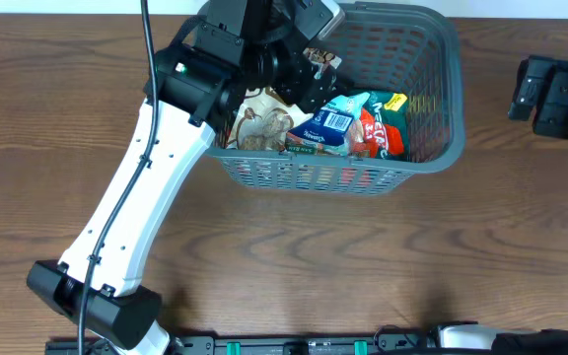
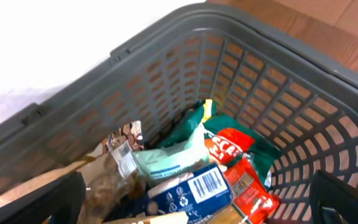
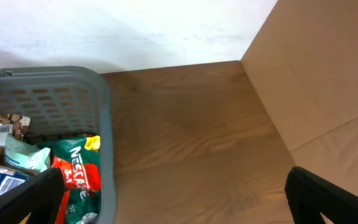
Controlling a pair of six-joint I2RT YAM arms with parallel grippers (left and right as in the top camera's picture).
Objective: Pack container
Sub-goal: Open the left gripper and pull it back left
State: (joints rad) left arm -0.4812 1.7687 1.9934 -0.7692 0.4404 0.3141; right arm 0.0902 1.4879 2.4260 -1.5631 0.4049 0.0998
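Observation:
The dark grey slotted container [image 1: 452, 89] stands at the back middle of the wooden table. It holds several snack packets: a blue one with a barcode [image 1: 333, 123], a red and green Nescafe one [image 1: 383, 133] and a brown one [image 1: 264, 123]. My left gripper [image 1: 314, 74] hovers above the container's left part, open and empty. In the left wrist view its fingers [image 2: 191, 211] spread wide above the blue packet [image 2: 191, 186], a mint-green packet [image 2: 173, 158] and the Nescafe packet [image 2: 229, 146]. My right gripper [image 1: 526, 94] is open and empty over the table, right of the container [image 3: 101, 124].
A cardboard box wall [image 3: 328, 81] stands at the right of the right wrist view. A white wall runs behind the table. Bare wood [image 3: 185, 143] lies between the container and the box. The left arm's white link [image 1: 136, 207] crosses the table's left front.

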